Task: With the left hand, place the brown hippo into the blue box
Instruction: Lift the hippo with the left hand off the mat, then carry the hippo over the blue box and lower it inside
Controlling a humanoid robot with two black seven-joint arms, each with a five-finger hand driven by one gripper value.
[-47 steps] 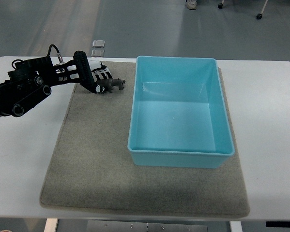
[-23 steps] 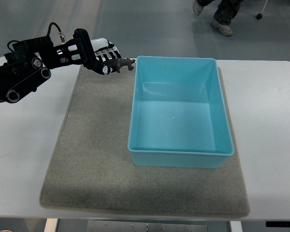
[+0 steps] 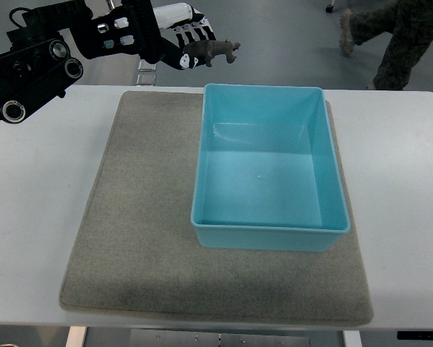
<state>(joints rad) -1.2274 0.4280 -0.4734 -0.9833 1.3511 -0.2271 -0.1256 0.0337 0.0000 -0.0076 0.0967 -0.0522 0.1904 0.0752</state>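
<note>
No legible txt, labels, nos. or signs anywhere.

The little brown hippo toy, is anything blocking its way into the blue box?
No. The small brown hippo toy, held by the left hand, hangs beyond the far left corner of the open, empty light blue plastic box. Only the box's far wall lies between, and the hippo appears higher than it.

The left hand (image 3: 174, 42) is coming in from the left edge and is gripping the brown hippo (image 3: 215, 50) with its fingers (image 3: 191, 36) above the far side of the desk (image 3: 35, 217). The hippo is hanging in the air, just beyond the far left corner of the blue box (image 3: 268, 168). The box is sitting empty on a grey mat (image 3: 136, 224). A person's legs (image 3: 393, 36) are showing at the top right.
</note>
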